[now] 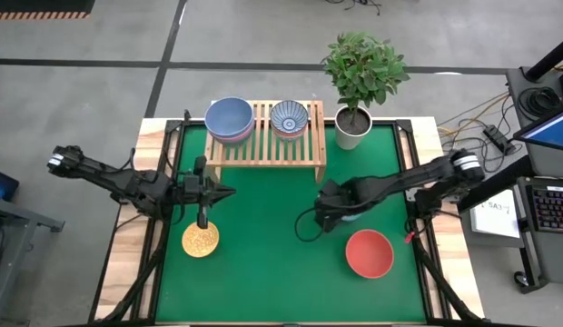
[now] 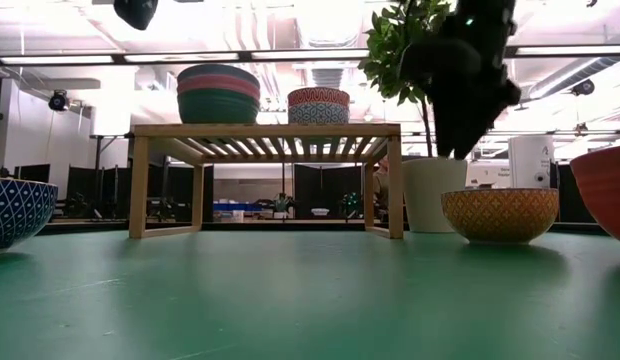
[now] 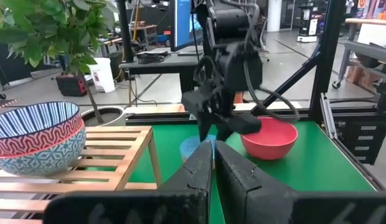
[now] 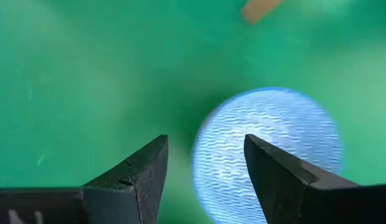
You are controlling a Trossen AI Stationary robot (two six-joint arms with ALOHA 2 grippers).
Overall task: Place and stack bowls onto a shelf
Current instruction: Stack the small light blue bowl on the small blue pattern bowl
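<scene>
High view first: we see the green counter [image 1: 263,263] with the shelf [image 1: 263,150] at its far edge, a potted plant [image 1: 359,82] just beside the shelf's right end. On the slatted top sit a stack of larger bowls [image 1: 230,119], blue-grey uppermost with pink showing under it, and beside it a stack of patterned bowls [image 1: 290,119] topped by the blue-white one.

Still on the counter are the red bowl [image 1: 369,252] near the front right, the yellow bowl [image 1: 201,240] front left, and the light blue bowl [image 4: 268,149], which lies directly beneath the right arm and is mostly hidden from above.

The right hand [image 4: 205,168] hovers over that light blue bowl with its fingers partly open and nothing between them; one finger sits over the bowl's rim, the other outside it. The left hand [image 3: 213,165] waits over the counter's left side, above the yellow bowl, fingers pressed together and empty.

We judge the step in hand to be the pick-up of the light blue bowl. The next move calls for lowering until the rim sits between the fingers, closing, then carrying it onto the patterned stack. The red and yellow bowls remain.

We can see handwriting on a white sheet to the right of the counter.
</scene>
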